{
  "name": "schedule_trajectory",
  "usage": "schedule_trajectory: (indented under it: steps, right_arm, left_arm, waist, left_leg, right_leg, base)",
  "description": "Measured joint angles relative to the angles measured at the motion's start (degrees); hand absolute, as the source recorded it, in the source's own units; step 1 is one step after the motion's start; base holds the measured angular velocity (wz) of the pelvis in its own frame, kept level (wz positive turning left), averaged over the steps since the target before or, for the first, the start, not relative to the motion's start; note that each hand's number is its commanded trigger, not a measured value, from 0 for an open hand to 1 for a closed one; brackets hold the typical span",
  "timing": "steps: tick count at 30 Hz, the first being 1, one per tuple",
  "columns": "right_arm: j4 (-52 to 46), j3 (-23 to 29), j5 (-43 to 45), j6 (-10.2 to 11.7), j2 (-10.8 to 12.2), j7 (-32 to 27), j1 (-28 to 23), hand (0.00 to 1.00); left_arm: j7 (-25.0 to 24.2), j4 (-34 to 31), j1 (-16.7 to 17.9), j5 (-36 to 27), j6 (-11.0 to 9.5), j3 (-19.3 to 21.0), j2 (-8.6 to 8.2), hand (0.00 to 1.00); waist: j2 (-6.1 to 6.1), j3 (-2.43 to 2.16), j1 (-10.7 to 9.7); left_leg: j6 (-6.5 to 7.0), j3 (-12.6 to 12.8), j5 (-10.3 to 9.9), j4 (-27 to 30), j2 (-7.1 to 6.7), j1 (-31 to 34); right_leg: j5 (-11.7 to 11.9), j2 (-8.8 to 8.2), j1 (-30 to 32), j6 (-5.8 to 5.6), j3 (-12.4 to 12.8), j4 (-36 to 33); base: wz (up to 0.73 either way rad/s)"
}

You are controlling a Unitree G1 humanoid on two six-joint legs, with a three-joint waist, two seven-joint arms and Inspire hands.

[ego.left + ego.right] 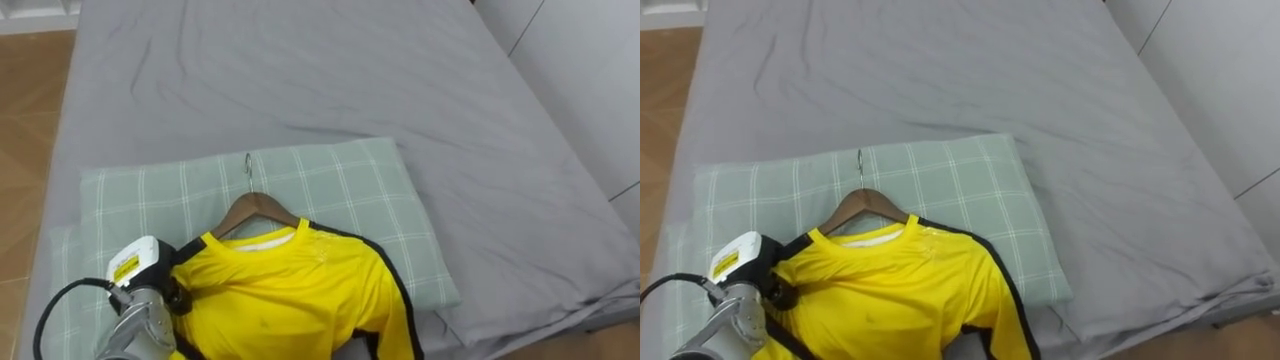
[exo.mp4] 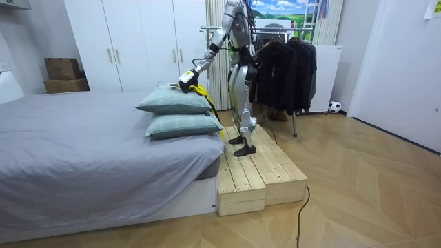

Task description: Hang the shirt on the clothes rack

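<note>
A yellow shirt with black trim [image 1: 290,295] lies on a wooden hanger [image 1: 255,208] on top of a green checked pillow [image 1: 340,180]. The hanger's metal hook [image 1: 248,165] points toward the far side of the bed. My left hand [image 1: 140,268] comes in from the lower left and rests at the shirt's left shoulder, with its fingers hidden against the cloth. In the room view I stand on a wooden platform [image 2: 262,172] beside the bed, with my left arm stretched out to the shirt [image 2: 198,89] on the two stacked pillows [image 2: 176,103].
The grey bed [image 1: 400,80] spreads beyond the pillow. A clothes rack with dark garments [image 2: 286,65] stands behind me. White wardrobes [image 2: 138,41] line the wall, cardboard boxes [image 2: 63,72] sit in the corner, and a ball [image 2: 334,107] lies on the wooden floor.
</note>
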State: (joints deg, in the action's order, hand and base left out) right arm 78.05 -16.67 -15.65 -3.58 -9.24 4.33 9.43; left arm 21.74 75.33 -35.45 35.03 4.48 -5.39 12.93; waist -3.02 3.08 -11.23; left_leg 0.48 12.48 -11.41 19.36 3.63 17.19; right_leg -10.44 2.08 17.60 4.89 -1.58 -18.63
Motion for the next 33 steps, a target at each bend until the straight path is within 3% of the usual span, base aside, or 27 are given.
schedule_trajectory:
  steps: [9, 15, 23, 30, 33]
  right_arm:
    - [1.34, 0.08, -0.08, 1.74, -0.41, 0.06, -0.55, 0.0]
    - [1.36, 0.01, -0.8, 3.07, -1.06, -0.53, -1.84, 0.0]
    - [0.2, 0.06, -1.06, 4.79, -1.3, -1.67, -4.83, 0.0]
    - [-0.07, 0.08, -1.03, 5.71, -1.28, -1.13, -6.26, 0.0]
    - [-0.08, 0.6, -1.14, 6.68, -1.21, -1.86, -7.6, 0.0]
  left_arm:
    - [-0.13, 0.0, 1.61, -1.78, -1.03, -0.1, -0.79, 1.0]
    - [0.03, -1.39, 5.15, -2.29, -3.23, -0.35, -1.18, 1.0]
    - [0.54, -11.75, 13.34, -10.97, -4.59, -0.54, -1.44, 1.0]
    - [1.19, -21.65, 18.59, -10.28, -5.16, -0.41, -2.16, 1.0]
    - [1.77, -27.72, 21.82, -9.89, -6.71, -0.42, -2.47, 1.0]
  waist:
    - [1.42, -0.44, 0.04]
    - [2.96, -1.32, 0.32]
    - [3.46, -1.86, 0.65]
    - [3.42, -2.38, 1.94]
    - [3.4, -2.56, 3.21]
  left_leg:
    - [-0.01, -0.11, 0.01, -1.07, -0.38, -2.45]
    - [-0.23, -0.39, 0.14, -2.83, -0.36, -4.81]
    - [-0.46, -1.04, 0.27, -4.72, -0.4, -9.25]
    - [-0.49, -1.8, 0.29, -6.3, -1.0, -12.59]
    - [-0.48, -1.95, 0.29, -6.26, -1.29, -12.91]
  right_leg:
    - [0.05, -0.01, -3.11, -0.08, -0.51, 2.14]
    - [0.19, 0.0, -5.6, -0.13, -0.84, 3.97]
    - [0.22, -0.35, -10.01, -0.08, -4.54, 5.12]
    - [0.22, -0.56, -13.26, -0.08, -4.98, 6.27]
    - [0.34, -0.72, -14.09, -0.28, -5.12, 7.09]
  base:
    - [0.02]
    - [0.02]
    - [0.04]
    - [0.02]
    - [0.03]
